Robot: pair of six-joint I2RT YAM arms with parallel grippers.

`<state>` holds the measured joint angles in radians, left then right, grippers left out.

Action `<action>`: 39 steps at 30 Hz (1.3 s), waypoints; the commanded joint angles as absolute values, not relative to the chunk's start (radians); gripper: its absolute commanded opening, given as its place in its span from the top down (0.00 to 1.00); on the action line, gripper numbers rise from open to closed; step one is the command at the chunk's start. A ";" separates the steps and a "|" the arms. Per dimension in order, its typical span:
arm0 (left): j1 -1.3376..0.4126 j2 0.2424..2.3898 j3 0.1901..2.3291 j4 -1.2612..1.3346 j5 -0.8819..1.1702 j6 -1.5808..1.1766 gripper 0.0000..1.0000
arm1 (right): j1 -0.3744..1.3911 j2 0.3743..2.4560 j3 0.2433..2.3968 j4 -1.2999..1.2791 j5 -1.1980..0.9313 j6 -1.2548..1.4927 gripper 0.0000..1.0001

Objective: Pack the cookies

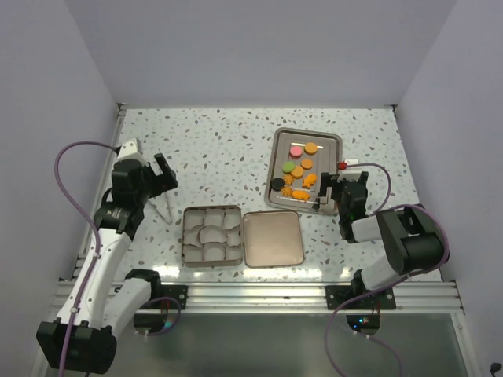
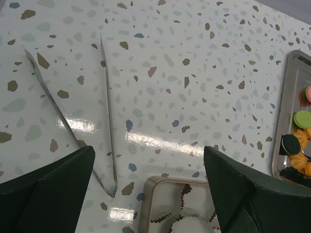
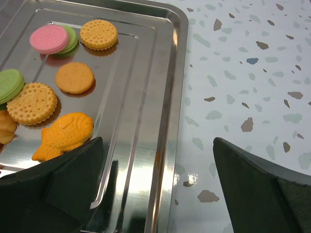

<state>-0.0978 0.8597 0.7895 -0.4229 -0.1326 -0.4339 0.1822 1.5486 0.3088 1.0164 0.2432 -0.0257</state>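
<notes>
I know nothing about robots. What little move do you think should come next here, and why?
Probably the left end effector should lower onto the metal tongs and close on them. It is open and holds nothing, and the tongs lie flat on the table just under it. The cookies all sit on the tray, and the box of paper cups holds none yet.

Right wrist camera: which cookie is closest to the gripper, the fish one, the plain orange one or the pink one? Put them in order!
1. Fish cookie, right beside the right gripper.
2. Plain orange cookie, middle of the tray.
3. Pink cookie, at the tray's far end.
</notes>
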 commanded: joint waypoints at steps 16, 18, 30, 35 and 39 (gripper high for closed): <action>-0.091 0.638 0.956 -0.822 -0.253 -0.445 0.00 | 0.170 1.528 0.334 1.042 0.300 -0.006 0.01; -0.091 0.649 0.959 -0.868 -0.258 -0.471 0.00 | 0.170 1.490 0.337 1.014 0.371 0.051 0.01; -0.091 0.652 0.922 -0.865 -0.120 -0.511 0.00 | 0.172 1.327 0.851 -0.117 0.425 0.158 0.01; -0.089 0.640 0.914 -0.861 -0.110 -0.477 0.00 | 0.172 1.270 1.000 -0.285 0.350 0.392 0.01; -0.091 0.626 0.923 -0.871 -0.120 -0.456 0.00 | 0.169 1.278 1.049 -0.382 0.220 0.532 0.01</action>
<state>-0.0975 0.6453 0.9173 -0.8803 -0.1349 -0.4854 0.1719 1.2747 1.0004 -0.1902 0.3405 0.3698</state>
